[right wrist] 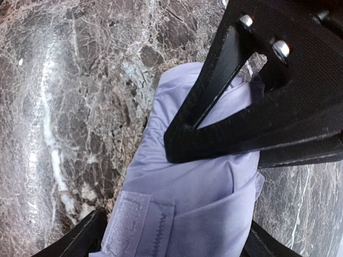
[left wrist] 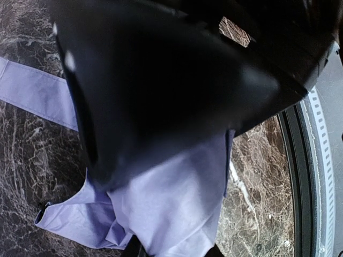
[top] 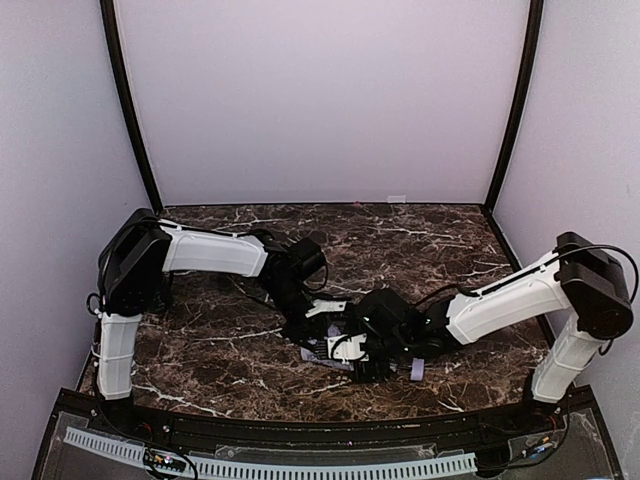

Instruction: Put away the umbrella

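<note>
The umbrella [top: 318, 350] lies folded into a lavender bundle on the dark marble table [top: 200, 350], with its small lavender handle [top: 416, 369] sticking out to the right. Both grippers meet over it. In the right wrist view the bundle [right wrist: 198, 198] fills the gap between the fingers of my right gripper [right wrist: 169, 243], which press on both its sides. A velcro patch [right wrist: 134, 225] shows on it. My left gripper's nearly closed black fingers [right wrist: 225, 134] lie across it. In the left wrist view, fabric [left wrist: 177, 203] sits between the fingers of my left gripper [left wrist: 174, 250], and the strap [left wrist: 32, 91] trails off to the upper left.
The right gripper's black body [left wrist: 161, 80] blocks most of the left wrist view. A black rail with a white ribbed strip [top: 300, 462] runs along the table's near edge. Pale walls close in the table at the back and on both sides.
</note>
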Controlling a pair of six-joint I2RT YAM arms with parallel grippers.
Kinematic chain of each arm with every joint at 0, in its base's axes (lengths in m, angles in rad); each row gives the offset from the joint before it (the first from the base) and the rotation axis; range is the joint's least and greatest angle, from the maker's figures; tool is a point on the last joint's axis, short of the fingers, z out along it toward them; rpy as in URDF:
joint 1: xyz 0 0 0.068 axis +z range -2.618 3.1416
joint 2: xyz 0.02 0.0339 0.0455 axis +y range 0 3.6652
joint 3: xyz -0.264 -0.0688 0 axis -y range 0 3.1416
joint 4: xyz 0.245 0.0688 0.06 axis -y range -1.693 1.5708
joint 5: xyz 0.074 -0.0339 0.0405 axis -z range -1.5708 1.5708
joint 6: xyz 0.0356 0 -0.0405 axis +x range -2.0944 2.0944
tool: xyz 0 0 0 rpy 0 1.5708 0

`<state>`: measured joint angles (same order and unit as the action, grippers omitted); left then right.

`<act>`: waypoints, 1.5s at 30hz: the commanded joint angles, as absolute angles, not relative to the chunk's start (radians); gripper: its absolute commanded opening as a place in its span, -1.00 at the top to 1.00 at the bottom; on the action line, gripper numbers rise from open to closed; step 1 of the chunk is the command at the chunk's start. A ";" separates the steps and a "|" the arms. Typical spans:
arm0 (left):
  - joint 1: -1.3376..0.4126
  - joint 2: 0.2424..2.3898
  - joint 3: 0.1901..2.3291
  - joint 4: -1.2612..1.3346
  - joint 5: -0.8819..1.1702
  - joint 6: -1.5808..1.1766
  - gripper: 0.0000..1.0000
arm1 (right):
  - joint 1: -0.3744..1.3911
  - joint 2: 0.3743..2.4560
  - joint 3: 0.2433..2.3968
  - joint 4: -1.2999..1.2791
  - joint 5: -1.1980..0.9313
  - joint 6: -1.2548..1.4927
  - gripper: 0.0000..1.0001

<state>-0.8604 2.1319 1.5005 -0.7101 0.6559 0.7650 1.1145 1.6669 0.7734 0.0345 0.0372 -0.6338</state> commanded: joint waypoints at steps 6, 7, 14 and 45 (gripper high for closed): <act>-0.865 2.260 1.404 -0.916 0.488 0.768 0.90 | 1.114 1.722 0.835 -0.177 0.070 -0.660 -0.53; -0.864 2.260 1.404 -0.917 0.489 0.767 0.90 | 1.113 1.721 0.837 -0.188 0.054 -0.662 -0.47; -0.858 2.258 1.405 -0.925 0.474 0.771 0.93 | 1.110 1.719 0.883 -0.313 0.057 -0.661 -0.67; -0.767 2.002 1.302 -0.469 0.254 0.546 -0.31 | 1.030 1.685 0.940 -0.311 -0.077 -0.577 1.00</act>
<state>-0.8360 2.0853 1.4231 -0.6315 0.5987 0.6582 1.0771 1.7092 0.9337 -0.2623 0.0021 -0.6140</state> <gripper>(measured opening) 0.614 0.377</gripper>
